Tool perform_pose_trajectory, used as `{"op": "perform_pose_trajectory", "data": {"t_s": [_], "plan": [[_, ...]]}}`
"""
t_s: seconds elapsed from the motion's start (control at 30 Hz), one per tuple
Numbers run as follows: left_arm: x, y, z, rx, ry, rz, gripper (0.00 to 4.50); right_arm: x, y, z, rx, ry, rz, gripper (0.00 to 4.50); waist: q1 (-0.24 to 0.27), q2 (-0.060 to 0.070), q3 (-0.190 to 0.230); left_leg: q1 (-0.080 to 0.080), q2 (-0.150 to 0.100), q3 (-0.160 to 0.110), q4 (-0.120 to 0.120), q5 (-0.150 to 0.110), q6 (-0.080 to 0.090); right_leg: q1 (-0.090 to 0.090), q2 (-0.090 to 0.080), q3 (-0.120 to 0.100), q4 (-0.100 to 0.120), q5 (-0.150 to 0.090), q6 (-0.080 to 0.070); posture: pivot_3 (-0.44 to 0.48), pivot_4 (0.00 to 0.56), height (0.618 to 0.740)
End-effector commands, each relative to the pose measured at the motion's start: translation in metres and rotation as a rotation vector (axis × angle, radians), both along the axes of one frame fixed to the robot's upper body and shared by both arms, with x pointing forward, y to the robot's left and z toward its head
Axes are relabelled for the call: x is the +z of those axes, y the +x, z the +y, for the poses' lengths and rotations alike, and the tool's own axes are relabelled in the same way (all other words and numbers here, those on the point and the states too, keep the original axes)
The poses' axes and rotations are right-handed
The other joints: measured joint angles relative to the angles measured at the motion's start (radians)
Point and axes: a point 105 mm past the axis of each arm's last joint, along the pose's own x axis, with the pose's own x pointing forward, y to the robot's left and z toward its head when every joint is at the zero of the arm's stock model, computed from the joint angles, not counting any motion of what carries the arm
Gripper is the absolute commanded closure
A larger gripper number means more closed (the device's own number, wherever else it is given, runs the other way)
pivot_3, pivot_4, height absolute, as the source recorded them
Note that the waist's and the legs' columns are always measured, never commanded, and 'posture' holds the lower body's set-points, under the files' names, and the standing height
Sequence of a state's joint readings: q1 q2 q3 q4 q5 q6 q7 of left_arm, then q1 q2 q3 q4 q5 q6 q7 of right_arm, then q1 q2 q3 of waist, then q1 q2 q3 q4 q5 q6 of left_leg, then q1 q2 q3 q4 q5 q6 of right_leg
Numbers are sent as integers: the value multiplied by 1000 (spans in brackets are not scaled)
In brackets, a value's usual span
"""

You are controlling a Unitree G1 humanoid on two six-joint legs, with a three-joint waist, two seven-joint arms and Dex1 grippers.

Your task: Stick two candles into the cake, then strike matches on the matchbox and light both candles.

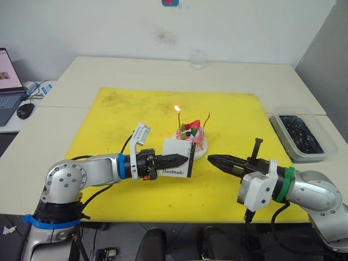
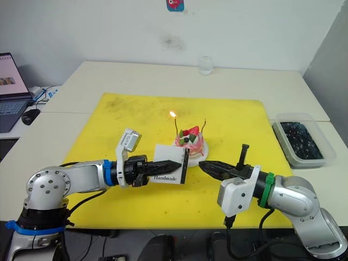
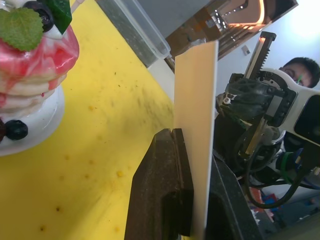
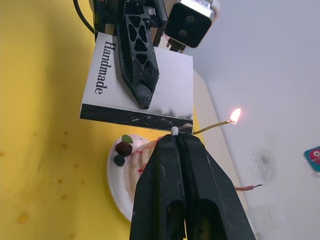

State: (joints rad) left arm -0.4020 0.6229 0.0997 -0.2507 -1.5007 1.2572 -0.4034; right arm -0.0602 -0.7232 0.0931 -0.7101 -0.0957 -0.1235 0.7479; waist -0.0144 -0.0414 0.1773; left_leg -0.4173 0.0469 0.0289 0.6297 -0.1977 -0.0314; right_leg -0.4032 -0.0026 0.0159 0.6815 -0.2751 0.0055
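My left gripper (image 1: 185,159) is shut on the white "Handmade" matchbox (image 1: 178,157) and holds it upright in front of the cake (image 1: 191,136), with its black strip (image 4: 135,117) facing my right gripper (image 1: 211,159). The right gripper is shut on a match whose pale head (image 4: 174,131) pokes from the fingertips, at the strip. The pink cake sits on a white plate (image 1: 202,152). Two candles stand in it. The left candle (image 1: 178,118) burns with a small flame (image 1: 176,109). No flame shows on the right candle (image 1: 207,120).
A yellow mat (image 1: 109,125) covers the table's middle. A clear bin (image 1: 299,133) of dark items sits at the right edge and a glass (image 1: 197,58) at the far side. A laptop (image 1: 8,87) and mouse (image 1: 24,110) lie far left. A person (image 3: 300,70) is beyond the right arm.
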Motion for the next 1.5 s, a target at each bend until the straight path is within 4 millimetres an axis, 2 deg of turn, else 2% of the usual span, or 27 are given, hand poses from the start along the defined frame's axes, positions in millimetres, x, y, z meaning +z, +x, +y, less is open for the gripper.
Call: {"op": "perform_pose_trajectory", "data": {"t_s": [0.03,0.4,0.83,1.0,1.5], "plan": [[9,-3,-4,-36,-45,5,4500,4,-4,4,33,6,-45,4490,0,0,0,0,0,0,0,0,0,0,0,0,0,0,0,0,150,740],[13,-6,-6,-58,-54,13,4500,-5,-5,14,102,-28,-47,4490,1,0,0,0,0,0,0,0,0,0,0,0,0,0,0,0,150,740],[14,-7,-7,-57,-62,13,4500,-8,6,22,107,-49,-38,4490,6,0,0,0,0,0,0,0,0,0,0,0,0,0,0,0,150,740],[15,-7,-9,-62,-76,12,4500,-15,9,25,103,-79,-16,4490,8,0,0,0,0,0,0,0,0,0,0,0,0,0,0,0,150,740],[10,-1,-5,-6,-32,-19,4500,-7,2,9,58,-51,-21,4490,10,0,0,0,0,0,0,0,0,0,0,0,0,0,0,0,150,740]]}}
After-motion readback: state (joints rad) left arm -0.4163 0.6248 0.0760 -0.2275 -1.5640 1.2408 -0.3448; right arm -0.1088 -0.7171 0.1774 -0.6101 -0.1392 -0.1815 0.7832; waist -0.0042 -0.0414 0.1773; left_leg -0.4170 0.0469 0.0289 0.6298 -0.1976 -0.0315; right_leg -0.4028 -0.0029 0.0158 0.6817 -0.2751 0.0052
